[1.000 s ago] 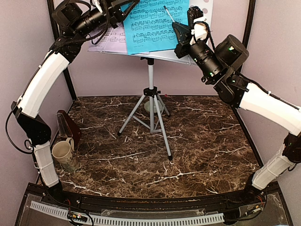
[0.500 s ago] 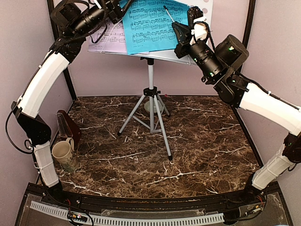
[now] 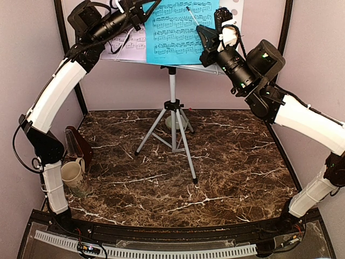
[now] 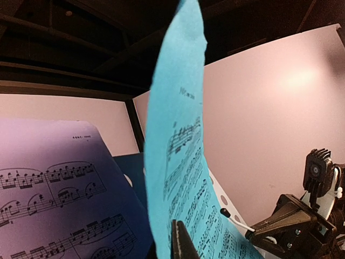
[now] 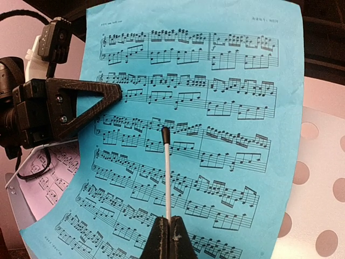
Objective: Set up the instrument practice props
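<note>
The silver tripod music stand [image 3: 172, 102] stands at the back, its perforated grey tray [image 5: 318, 189] up high. The bright-blue sheet [image 3: 180, 29] rests upright on the tray, and it fills the right wrist view [image 5: 215, 108]. My left gripper [image 3: 141, 11] is shut on the sheet's left edge [image 4: 175, 237]. The lilac sheet [image 3: 128, 46] lies on the tray to its left. My right gripper [image 3: 201, 31] is shut on a thin white stick with a black tip [image 5: 168, 172], which lies against the blue sheet. The dark-brown metronome [image 3: 78, 144] stands at the table's left edge.
A cream mug [image 3: 71, 175] stands in front of the metronome by the left arm's base. A small pale bowl [image 3: 177, 123] sits behind the tripod legs. The tripod legs spread over the middle of the marble table [image 3: 232, 162]. Pale walls close in the sides.
My left gripper has moved right with the blue sheet's edge. The sheet has turned from tilted to nearly square on the tray. The right gripper has held still.
</note>
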